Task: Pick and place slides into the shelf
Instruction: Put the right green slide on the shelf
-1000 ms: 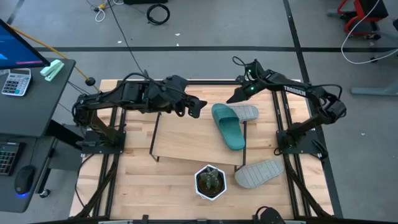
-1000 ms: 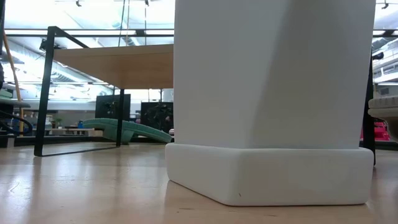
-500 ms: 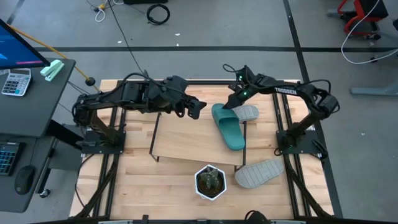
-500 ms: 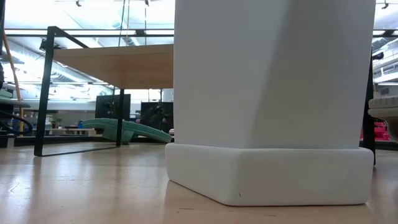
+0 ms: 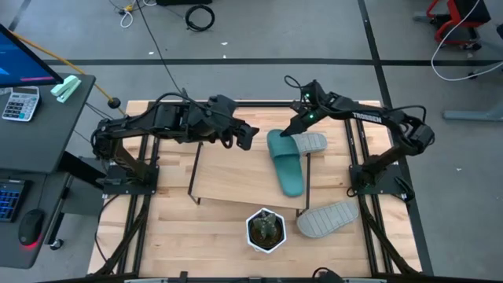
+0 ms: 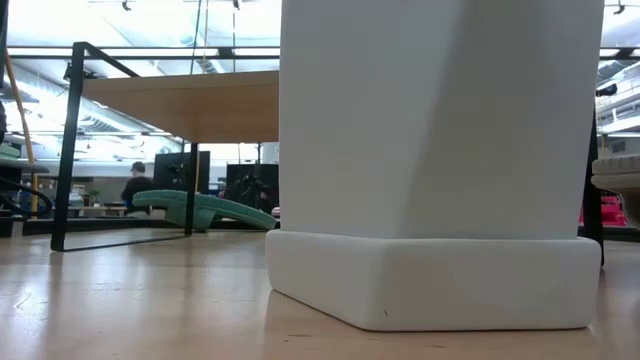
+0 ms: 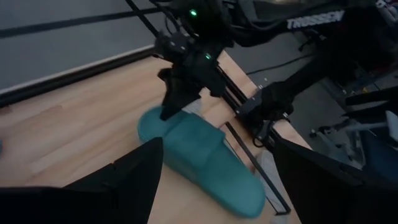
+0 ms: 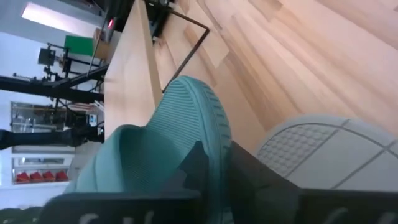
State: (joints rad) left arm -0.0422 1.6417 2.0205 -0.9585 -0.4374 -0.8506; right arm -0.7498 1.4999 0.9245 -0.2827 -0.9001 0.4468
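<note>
A teal slide [image 5: 288, 163] lies along the right end of the shelf [image 5: 236, 179]. My right gripper [image 5: 285, 134] is shut on its far end. A light grey slide [image 5: 312, 143] lies close against the teal one's right side. A second grey slide [image 5: 328, 218] rests sole-up on the table near the front right. My left gripper [image 5: 249, 135] hangs open over the shelf's far edge, left of the teal slide, holding nothing. In the low view a teal slide [image 6: 205, 209] lies at table level under the shelf board [image 6: 180, 105]; whether it is the same one I cannot tell. My right gripper pinches the rim of the teal slide's far end [image 8: 216, 146] between its two fingers. The fingers slant down from the table's far right side [image 7: 169, 111]. The rest of the slide stretches away toward the near edge and lies down flat.
A white pot with a green plant [image 5: 266, 229] stands near the front edge, just in front of the shelf, and fills most of the low view [image 6: 430, 150]. A desk with a calculator [image 5: 20, 102] stands left of the table. A person [image 6: 134, 185] shows far off in the room.
My right gripper has moved a little toward the table's left edge, onto the teal slide's far end. The slide's near end has swung a little toward the left.
</note>
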